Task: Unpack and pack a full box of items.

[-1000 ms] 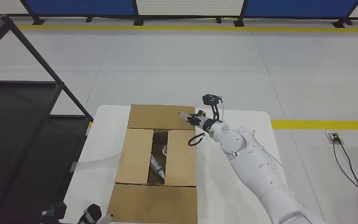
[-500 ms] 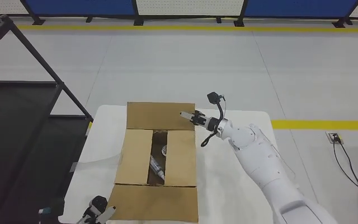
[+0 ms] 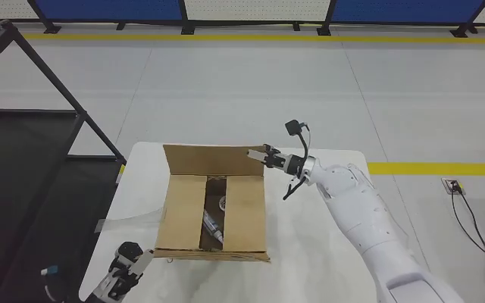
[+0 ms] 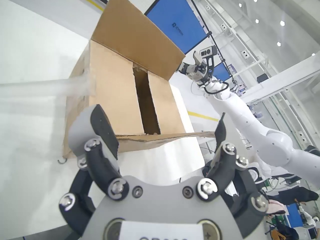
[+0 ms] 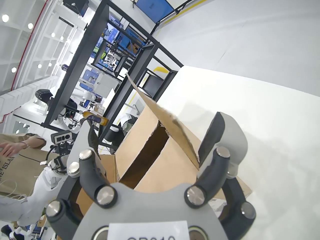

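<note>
While the cardboard box sits nearer the left edge of the white worktop, beside a black rack, we note left gripper and right gripper spread open at its flaps.

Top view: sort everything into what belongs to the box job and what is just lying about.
Job:
- cardboard box
- its raised far flap
- tube-shaped item in the gap
- right gripper at the far flap's corner
- left gripper by the near flap

Lying about:
- black rack
- blue panels
- floor cable
- clear tape hanging off the box's side
</note>
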Motion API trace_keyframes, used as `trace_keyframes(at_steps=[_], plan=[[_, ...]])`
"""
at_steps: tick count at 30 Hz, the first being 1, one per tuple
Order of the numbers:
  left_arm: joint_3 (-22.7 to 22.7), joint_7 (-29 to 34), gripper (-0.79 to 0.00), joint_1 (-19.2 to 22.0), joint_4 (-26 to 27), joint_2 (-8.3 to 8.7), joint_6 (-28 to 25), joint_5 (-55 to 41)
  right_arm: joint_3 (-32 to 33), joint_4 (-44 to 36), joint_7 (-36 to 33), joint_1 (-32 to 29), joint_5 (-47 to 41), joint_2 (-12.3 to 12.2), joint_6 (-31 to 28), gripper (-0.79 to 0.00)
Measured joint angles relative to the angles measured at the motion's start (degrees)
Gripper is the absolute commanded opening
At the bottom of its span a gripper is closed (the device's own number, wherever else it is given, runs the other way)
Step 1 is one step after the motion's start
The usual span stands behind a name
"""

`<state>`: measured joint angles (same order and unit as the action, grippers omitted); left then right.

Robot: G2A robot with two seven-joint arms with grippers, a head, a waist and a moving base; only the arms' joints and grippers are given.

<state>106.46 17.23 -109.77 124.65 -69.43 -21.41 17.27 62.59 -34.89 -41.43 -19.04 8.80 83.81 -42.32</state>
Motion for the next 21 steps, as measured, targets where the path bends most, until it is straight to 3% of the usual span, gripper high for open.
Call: trace_keyframes(at_steps=[12,17,21], plan=[[-7.4,-6.8,0.000,7.8,-0.9,-0.52,10.5,9.4,1.5,-13.4,-6.0,-4.4,3.6,-2.5,5.8,0.000],[-7.2,-6.8,0.000,6.9,-0.6,-0.44,8.2,11.3,2.1,-18.3,-6.7,-6.6,4.4,-3.2,8.1,0.000],[-1.5,-1.8,0.000,3.3,-2.5,0.12,2.6,7.3,1.9,-20.4,-7.2,-7.6,4.8,-3.5,9.6,0.000]])
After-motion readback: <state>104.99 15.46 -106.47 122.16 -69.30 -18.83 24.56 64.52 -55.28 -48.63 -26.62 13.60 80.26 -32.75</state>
